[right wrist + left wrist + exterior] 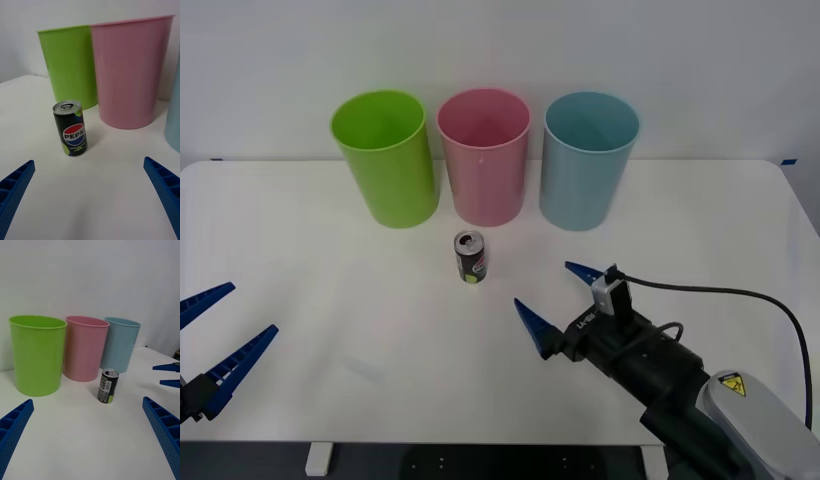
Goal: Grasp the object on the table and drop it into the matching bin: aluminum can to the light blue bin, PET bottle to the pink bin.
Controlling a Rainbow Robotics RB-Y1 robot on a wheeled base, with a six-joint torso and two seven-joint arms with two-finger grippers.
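The Pepsi can stands upright on the table, just before the pink bin. The right gripper is spread wide, empty, near it; light, thin-walled and smooth, so best pinched mid-body. The left gripper waits open, well apart

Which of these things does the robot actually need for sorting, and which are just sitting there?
Needed:
aluminum can, standing on the table
light blue bin, where it goes
right hand, open, nearest the can

Not needed:
pink bin, for bottles
lime green bin
left hand, open, off to the side
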